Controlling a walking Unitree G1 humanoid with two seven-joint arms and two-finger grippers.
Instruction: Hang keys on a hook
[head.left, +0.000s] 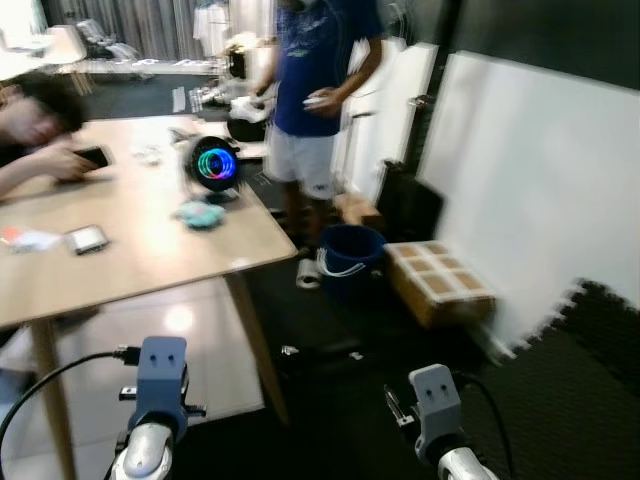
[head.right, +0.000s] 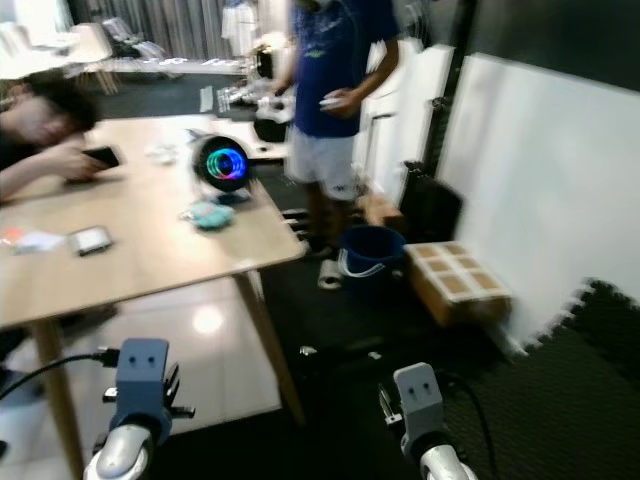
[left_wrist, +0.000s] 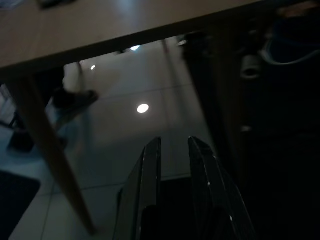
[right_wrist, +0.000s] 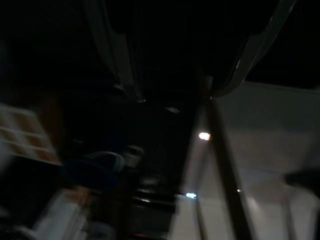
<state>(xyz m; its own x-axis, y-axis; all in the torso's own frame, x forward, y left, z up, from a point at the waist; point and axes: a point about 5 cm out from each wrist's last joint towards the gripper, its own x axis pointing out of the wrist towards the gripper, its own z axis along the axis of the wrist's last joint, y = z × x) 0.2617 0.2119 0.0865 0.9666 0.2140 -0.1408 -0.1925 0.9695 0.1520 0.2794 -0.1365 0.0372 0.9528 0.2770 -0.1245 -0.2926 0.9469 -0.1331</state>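
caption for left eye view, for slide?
Wooden table with a phone, blue bucket on floor, person standing behind.

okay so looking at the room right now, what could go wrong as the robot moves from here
The table corner sits close ahead on the left; walking on could clip it. A person stands beyond the blue bucket and box on the floor, so the path is crowded. The head views are blurred, so judging gaps is harder.

My left arm (head.left: 150, 440) ends in a silver rounded forearm with a blue-grey boxy wrist block, two dark dots on its face; a black cable (head.left: 60, 375) loops off it. My right arm (head.left: 445, 440) looks the same, paler grey block, black cable behind. Through the wrist cameras I see the left gripper (left_wrist: 174, 150) and right gripper (right_wrist: 175, 95): long, glossy black, tapered fingers.
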